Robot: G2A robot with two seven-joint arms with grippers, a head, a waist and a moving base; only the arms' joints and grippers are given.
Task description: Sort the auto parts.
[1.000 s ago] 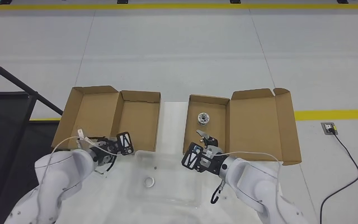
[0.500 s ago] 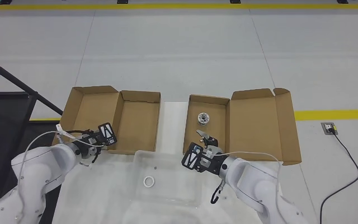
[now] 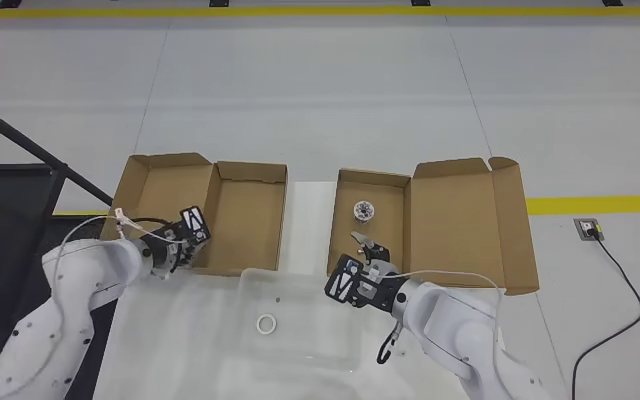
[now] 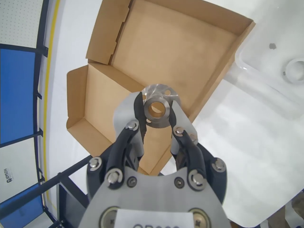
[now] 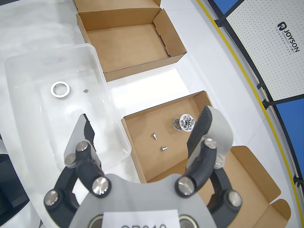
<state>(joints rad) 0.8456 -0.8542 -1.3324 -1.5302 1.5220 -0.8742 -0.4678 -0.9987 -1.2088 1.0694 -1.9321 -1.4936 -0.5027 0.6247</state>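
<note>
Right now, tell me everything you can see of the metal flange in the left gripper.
A bare silvery metal flange: round disc with small bolt holes around a raised hollow hub. The left gripper is shut on the hub, a finger pad on each side, bore facing the wrist camera. It hangs over the open left cardboard box, touching nothing else.
</note>
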